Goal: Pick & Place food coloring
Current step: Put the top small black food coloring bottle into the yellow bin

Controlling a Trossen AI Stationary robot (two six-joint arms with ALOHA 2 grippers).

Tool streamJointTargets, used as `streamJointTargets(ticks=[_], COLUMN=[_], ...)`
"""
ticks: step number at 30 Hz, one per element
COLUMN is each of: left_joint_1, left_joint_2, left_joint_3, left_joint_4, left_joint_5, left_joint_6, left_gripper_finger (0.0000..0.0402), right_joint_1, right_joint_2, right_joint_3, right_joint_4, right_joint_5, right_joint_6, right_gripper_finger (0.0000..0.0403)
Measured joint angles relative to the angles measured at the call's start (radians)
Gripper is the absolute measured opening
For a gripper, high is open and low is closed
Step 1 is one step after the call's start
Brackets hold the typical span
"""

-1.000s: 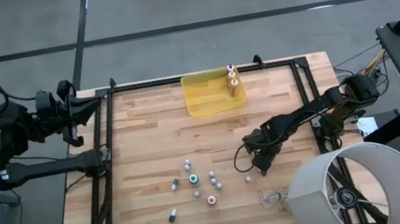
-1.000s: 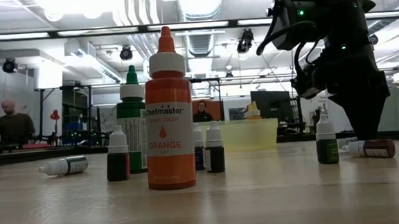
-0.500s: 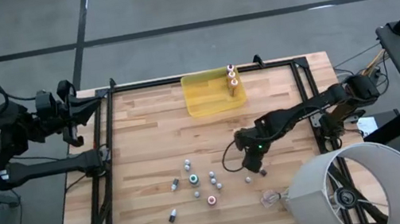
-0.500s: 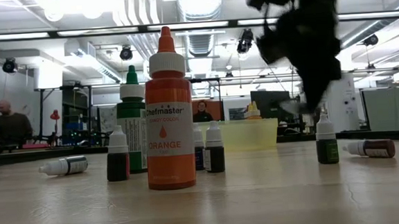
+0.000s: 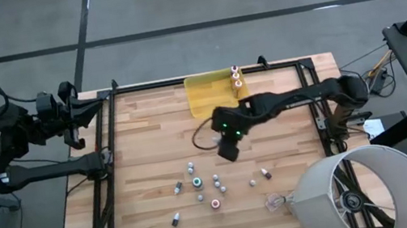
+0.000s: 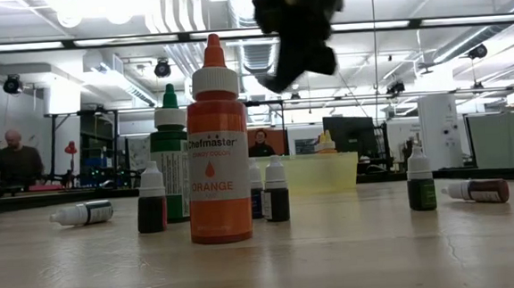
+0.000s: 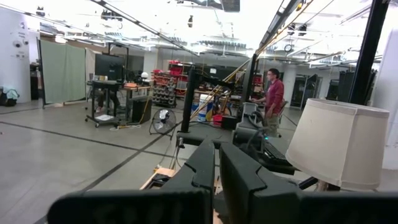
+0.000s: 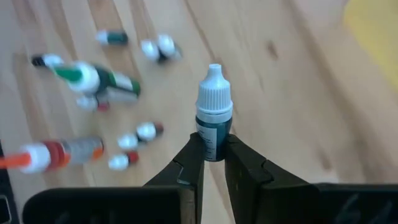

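Note:
My right gripper (image 5: pixel 228 153) hangs above the middle of the wooden table, shut on a tiny food coloring bottle (image 8: pixel 213 118) with a white cap and a dark green body. In the low view it is a dark shape (image 6: pixel 296 52) high over the table. Several more food coloring bottles (image 5: pixel 198 184) stand or lie on the boards nearer the front, and one stands and one lies to their right. The translucent yellow tray (image 5: pixel 213 96) sits at the far edge with three bottles (image 5: pixel 236 78) at its right end. My left gripper (image 7: pixel 216 168) waits shut, off the table's left side. My right gripper pinches the bottle's lower body (image 8: pixel 211 146) between its two fingertips. The fingers slant down from the table's right side. The bottle stands out beyond the fingertips, cap end away from the gripper, lifted clear of the table.
A large orange bottle (image 6: pixel 217 146) and a green-capped one (image 6: pixel 170 158) stand close to the low camera. A white lampshade (image 5: pixel 363 191) covers the near right corner, with a clear plastic scrap (image 5: pixel 274 199) beside it. A black frame (image 5: pixel 113 136) edges the table.
My right gripper has risen from the boards near the right-hand bottles and swung toward the table's middle and far edge, nearer the yellow tray, rolling its wrist on the way. The small bottle has gone with it, lifted clear of the table.

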Motion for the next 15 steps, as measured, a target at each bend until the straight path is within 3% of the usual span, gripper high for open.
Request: streamJointTargets(ticks=[7,15], left_joint_1=[0.0,0.0], left_joint_2=[0.0,0.0], left_joint_3=[0.0,0.0], left_joint_4=[0.0,0.0], left_joint_5=[0.0,0.0], left_joint_6=[0.0,0.0], left_gripper_finger=[0.0,0.0], right_joint_1=[-0.04,-0.076], right_joint_2=[0.103,0.165], right_joint_3=[0.226,0.396], right_joint_4=[-0.096,-0.182], right_joint_5=[-0.002,-0.003], right_joint_6=[-0.137,-0.21], right_gripper_finger=[0.0038,0.0038])
